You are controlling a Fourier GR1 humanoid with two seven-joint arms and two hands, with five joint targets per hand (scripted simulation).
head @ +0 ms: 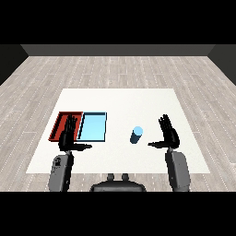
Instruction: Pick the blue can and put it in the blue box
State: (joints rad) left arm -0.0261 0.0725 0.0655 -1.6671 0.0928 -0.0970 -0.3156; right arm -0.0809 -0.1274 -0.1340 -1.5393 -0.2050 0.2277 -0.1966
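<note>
With both hands spread and holding nothing, I'd bring my right hand [169,132] leftward to the upright blue can [136,134], curling squarely round it.

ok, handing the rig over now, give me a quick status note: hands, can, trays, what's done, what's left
Left hand: open, holding nothing, in front of the red tray.
Right hand: open, holding nothing, to the right of the blue can, not touching it.
Blue can: upright on the white table, between the light blue tray and the right hand.
Light blue tray: nothing in it, beside the red tray.
Done: nothing yet.
Left: grasp the can, probably with the right hand, and carry it into the light blue tray.
</note>
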